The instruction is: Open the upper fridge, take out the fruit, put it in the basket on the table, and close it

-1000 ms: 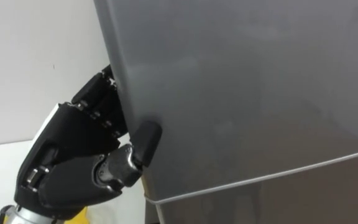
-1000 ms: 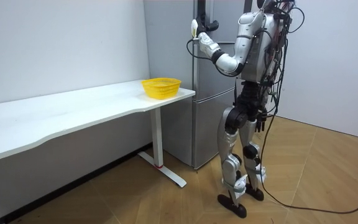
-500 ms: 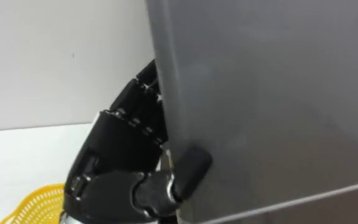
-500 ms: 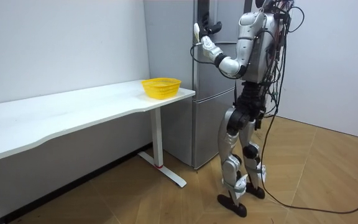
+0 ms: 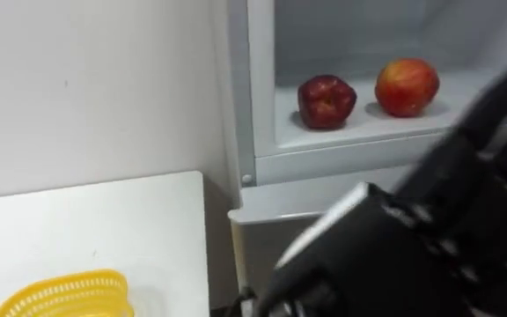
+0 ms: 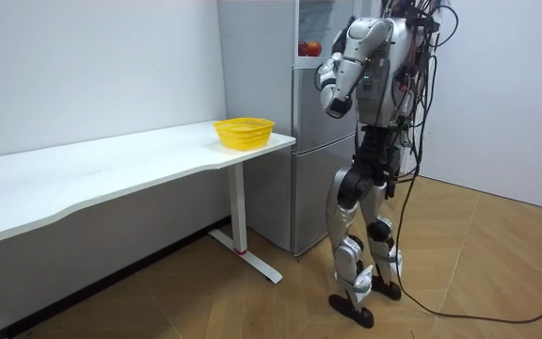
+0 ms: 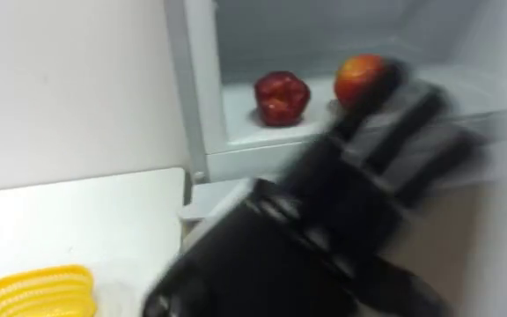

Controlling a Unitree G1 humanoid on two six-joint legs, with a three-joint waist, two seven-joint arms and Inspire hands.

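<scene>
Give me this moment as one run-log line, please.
upper fridge: open | shelf: dark apple, red-yellow apple | left hand: open, raised before shelf, empty

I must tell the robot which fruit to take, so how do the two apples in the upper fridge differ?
The left apple is dark red all over; the right apple is lighter, red with an orange-yellow blush. The left apple looks slightly smaller and lumpier; the right apple looks rounder. Both rest on the same pale shelf, apart from each other.
</scene>
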